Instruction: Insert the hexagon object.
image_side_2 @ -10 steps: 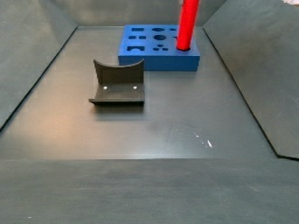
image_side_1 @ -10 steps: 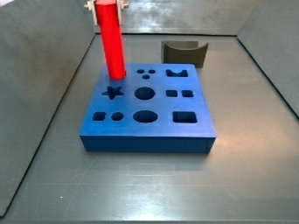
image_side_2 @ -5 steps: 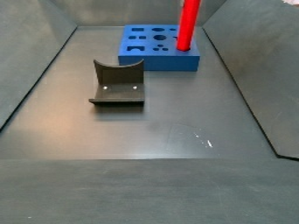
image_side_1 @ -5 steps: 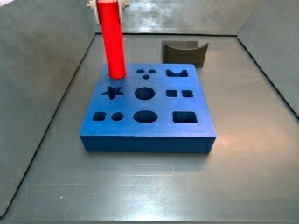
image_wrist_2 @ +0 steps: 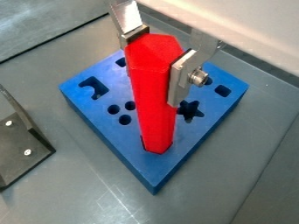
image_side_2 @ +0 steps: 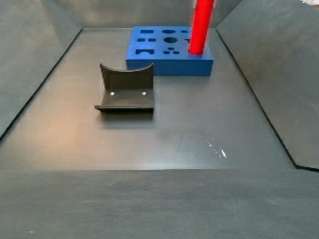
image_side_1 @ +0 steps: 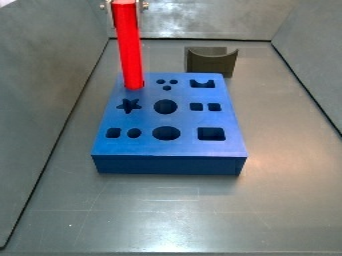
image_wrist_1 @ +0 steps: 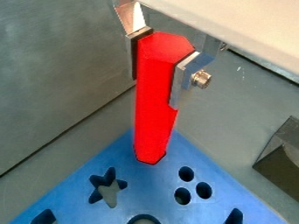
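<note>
Upper left of a side view: gripper (image_side_1: 122, 3) clamped on the upright hexagon object (image_side_1: 128, 45), lower end touching the blue block (image_side_1: 171, 130) at its far left corner, beside the star hole (image_side_1: 128, 104).

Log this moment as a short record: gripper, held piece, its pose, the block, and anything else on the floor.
gripper: gripper at the bar's top, over a corner of the block
held piece: red hexagon object, clamped between the fingers
pose: upright, lower end at the block's top near a corner
block: blue block with shaped holes
other: dark fixture on the floor, apart from the block
</note>
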